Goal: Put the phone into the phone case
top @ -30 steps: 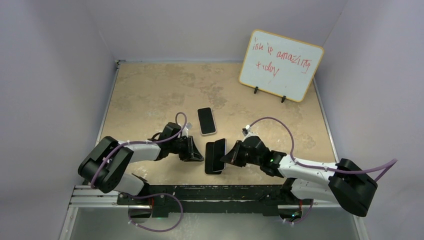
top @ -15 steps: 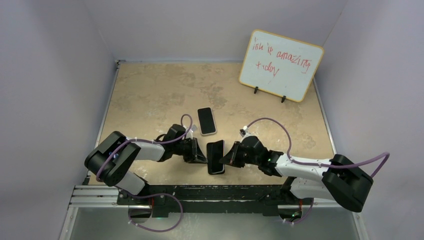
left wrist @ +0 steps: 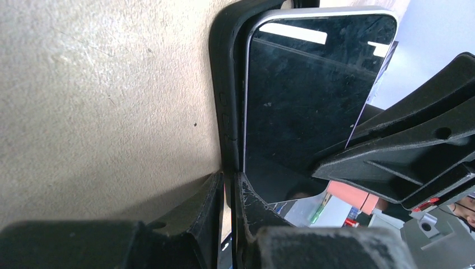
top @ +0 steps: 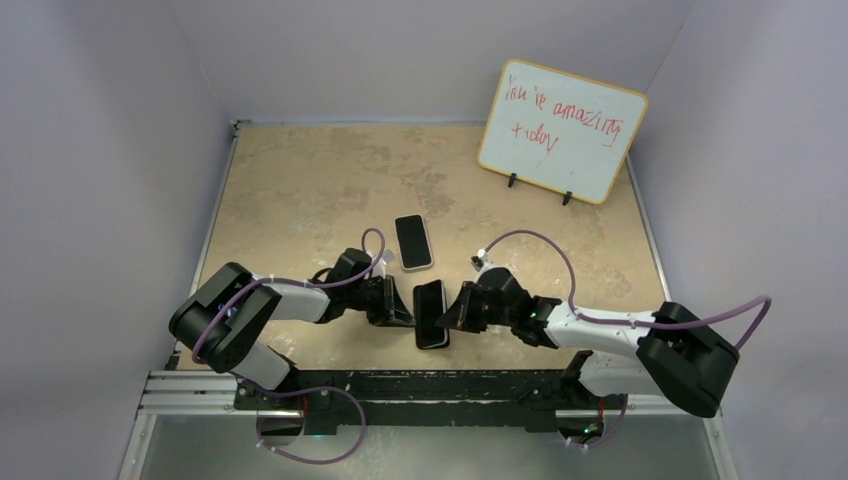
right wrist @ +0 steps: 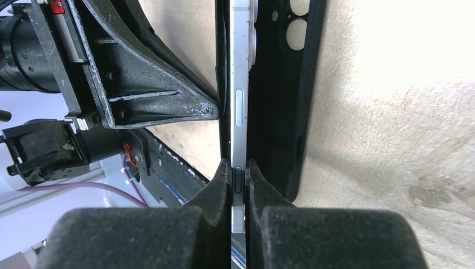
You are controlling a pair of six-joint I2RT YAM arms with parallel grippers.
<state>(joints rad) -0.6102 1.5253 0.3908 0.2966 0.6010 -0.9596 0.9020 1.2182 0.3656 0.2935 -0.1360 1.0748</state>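
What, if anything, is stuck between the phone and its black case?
Nothing that shows. The right gripper pinches the phone by its edge. The left gripper pinches the rim of the black case. The phone's back faces straight into the case's open side, and nothing sits between them.

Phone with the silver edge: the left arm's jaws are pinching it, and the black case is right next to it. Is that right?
Not the left arm. The right gripper pinches the phone, jaws shut on its silver edge; the right wrist view shows it. The left gripper holds the black case, which is right next to the phone.
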